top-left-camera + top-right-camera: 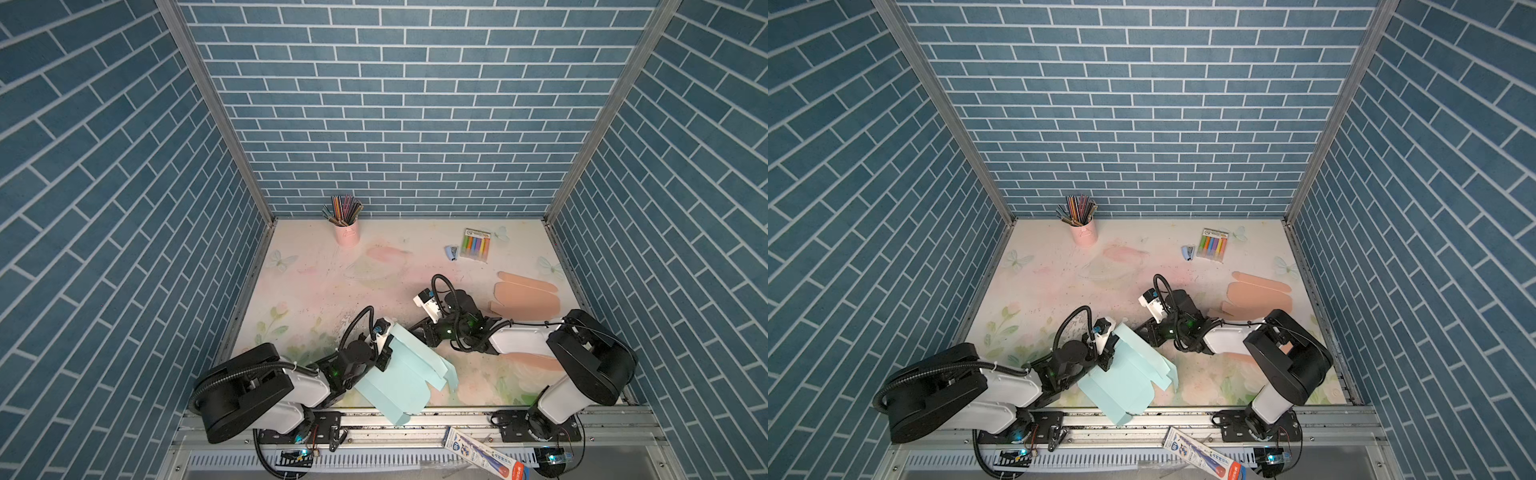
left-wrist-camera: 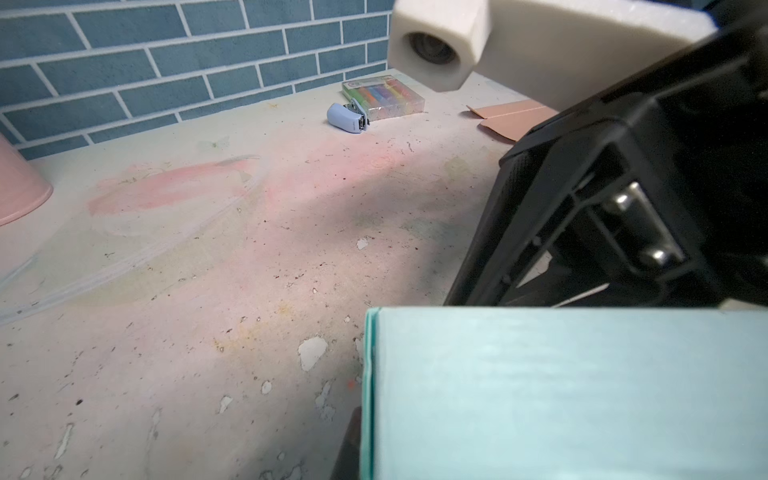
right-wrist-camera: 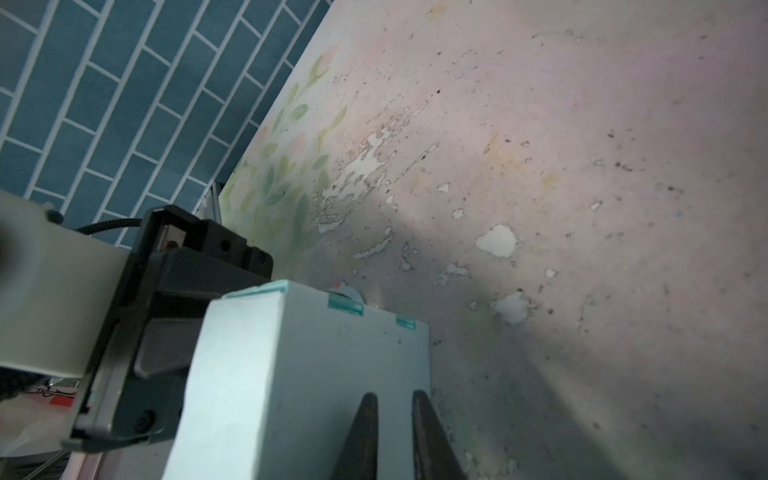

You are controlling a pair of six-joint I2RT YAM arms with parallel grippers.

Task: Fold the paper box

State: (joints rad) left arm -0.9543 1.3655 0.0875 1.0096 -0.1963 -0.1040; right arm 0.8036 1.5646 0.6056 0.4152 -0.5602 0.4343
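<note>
Setting: blue brick-patterned walls (image 1: 415, 104) close in three sides of a worn, pastel flower-printed tabletop (image 1: 332, 282).
Box: we see a pale teal paper box (image 1: 399, 374), partly folded, raised and tilted at the front of the tabletop between the two arms. Its lowest corner hangs over the metal front rail (image 1: 457, 415).
Left gripper: the left gripper (image 1: 384, 355) is clamped on the box's left edge and holds it up.
Right gripper: the right gripper (image 1: 419, 334) meets the box's far edge. In the right wrist view its dark fingers (image 3: 365, 428) stand close together, a thin gap between them, over a box panel. We cannot tell whether they pinch it.
Right side: a flat peach card sheet (image 1: 528, 297) lies well apart from the box, toward the right wall.
Back: a pink cup of coloured pencils (image 1: 347, 232) stands against the back wall. Further right lies a clear pack of coloured markers (image 1: 476, 245), with a small blue stapler (image 1: 452, 252) just beside it.
</note>
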